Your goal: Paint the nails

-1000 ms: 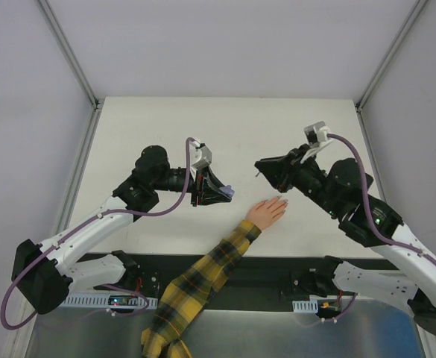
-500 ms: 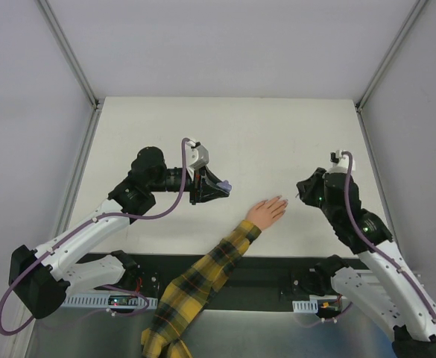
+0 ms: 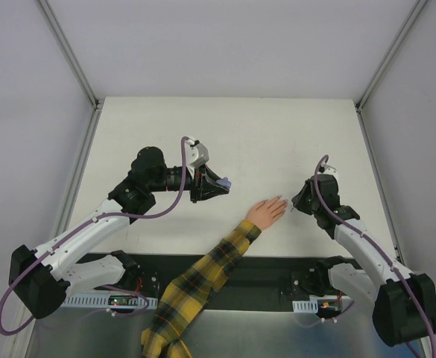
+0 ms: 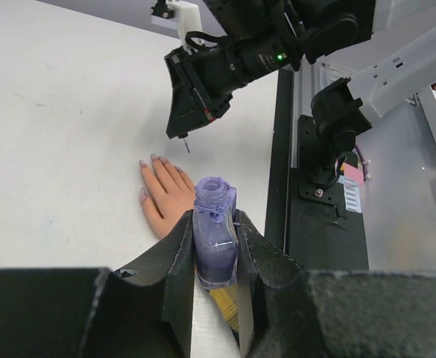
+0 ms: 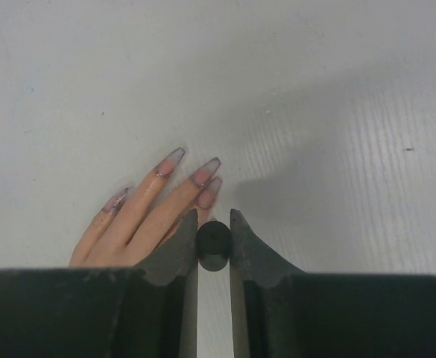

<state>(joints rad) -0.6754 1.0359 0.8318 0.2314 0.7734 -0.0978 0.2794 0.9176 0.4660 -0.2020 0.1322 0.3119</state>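
A peach hand [image 3: 267, 211] with a yellow-and-black plaid sleeve [image 3: 203, 280] lies flat on the white table. Its nails [image 5: 174, 156] are long and pale with a purple tint at the tips. My left gripper [image 3: 219, 185] is shut on an uncapped purple bottle [image 4: 215, 246], held left of the hand. My right gripper [image 5: 214, 220] is shut on the dark cap [image 5: 214, 242] and sits just past the fingertips. The thin brush [image 4: 187, 146] sticks out under the right gripper [image 4: 177, 133] in the left wrist view, close above the table beyond the nails.
The white table [image 3: 240, 134] is bounded by grey walls at left, right and back. A black base rail [image 3: 277, 270] with both arm mounts runs along the near edge. The sleeve crosses that rail.
My right arm has swung down and in, from high right of the hand to low beside the fingertips. The left gripper with the bottle has barely shifted.
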